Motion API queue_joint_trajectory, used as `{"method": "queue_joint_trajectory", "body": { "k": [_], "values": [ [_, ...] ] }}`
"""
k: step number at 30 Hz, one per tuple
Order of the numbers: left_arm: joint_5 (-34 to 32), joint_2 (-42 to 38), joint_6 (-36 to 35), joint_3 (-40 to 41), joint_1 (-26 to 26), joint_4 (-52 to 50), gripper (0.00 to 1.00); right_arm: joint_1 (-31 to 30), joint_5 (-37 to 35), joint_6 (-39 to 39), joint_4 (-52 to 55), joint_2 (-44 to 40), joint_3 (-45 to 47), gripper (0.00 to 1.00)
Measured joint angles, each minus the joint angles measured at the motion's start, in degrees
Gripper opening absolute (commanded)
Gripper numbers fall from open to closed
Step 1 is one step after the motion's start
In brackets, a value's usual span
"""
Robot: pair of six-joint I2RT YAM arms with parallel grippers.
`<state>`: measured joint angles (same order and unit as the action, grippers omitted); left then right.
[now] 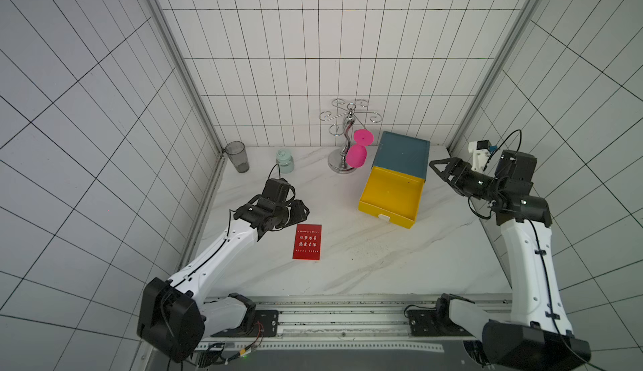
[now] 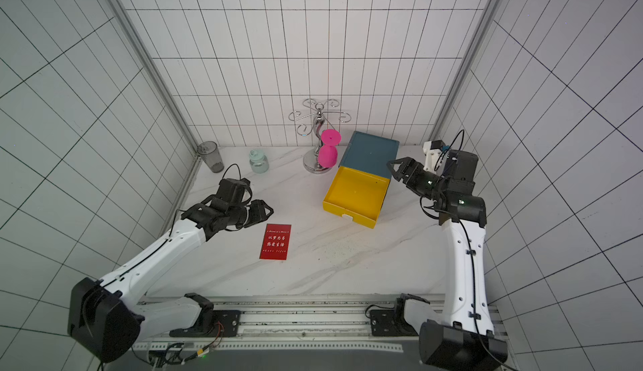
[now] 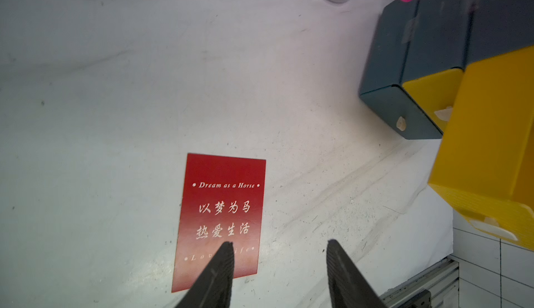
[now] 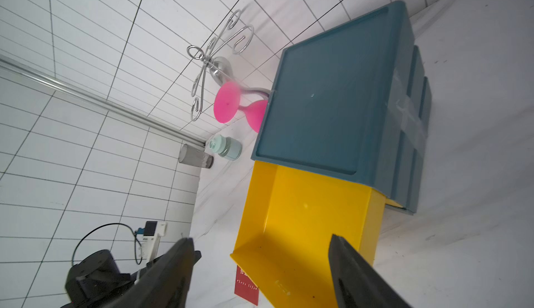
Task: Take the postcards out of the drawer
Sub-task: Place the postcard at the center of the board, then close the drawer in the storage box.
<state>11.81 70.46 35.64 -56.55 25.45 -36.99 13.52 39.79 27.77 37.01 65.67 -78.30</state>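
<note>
A red postcard with white lettering lies flat on the marble table, in front of and left of the drawer; I cannot tell whether more cards lie under it. The yellow drawer stands pulled out of its blue-grey cabinet, and its floor shows bare. My left gripper is open just behind the postcard; one finger overlaps the card's edge in the left wrist view. My right gripper hangs open to the right of the drawer, holding nothing.
A chrome cup stand carrying a pink goblet stands just left of the cabinet. A mint jar and a grey tumbler sit at the back left by the tiled wall. A metal rail runs along the table's front.
</note>
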Motion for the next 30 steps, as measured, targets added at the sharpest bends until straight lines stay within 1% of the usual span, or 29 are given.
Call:
{"method": "queue_joint_trajectory", "body": {
  "k": [4, 8, 11, 14, 22, 30],
  "values": [
    [0.74, 2.25, -4.74, -3.04, 3.17, 1.7, 0.52, 0.55, -4.72, -0.63, 0.63, 6.03, -4.46, 0.71],
    [0.92, 5.9, -9.6, -5.9, 7.3, 2.99, 0.54, 0.76, -8.26, -0.94, 0.96, 13.16, -5.57, 0.69],
    [0.46, 7.87, -13.05, -7.65, 10.4, 4.07, 0.55, 0.74, -9.6, -0.92, 1.16, 17.38, -5.62, 0.69],
    [0.2, 9.64, -15.45, -9.22, 12.44, 5.4, 0.55, 0.74, -10.16, -0.76, 0.92, 19.98, -5.62, 0.68],
    [-1.07, 14.91, -19.78, -11.76, 14.43, 8.26, 0.56, -0.2, -10.78, -0.52, -0.33, 23.43, -8.09, 0.66],
    [-1.33, 20.83, -21.97, -15.37, 16.2, 9.66, 0.57, -3.54, -12.39, -0.76, -0.81, 28.81, -9.33, 0.65]
  ]
}}
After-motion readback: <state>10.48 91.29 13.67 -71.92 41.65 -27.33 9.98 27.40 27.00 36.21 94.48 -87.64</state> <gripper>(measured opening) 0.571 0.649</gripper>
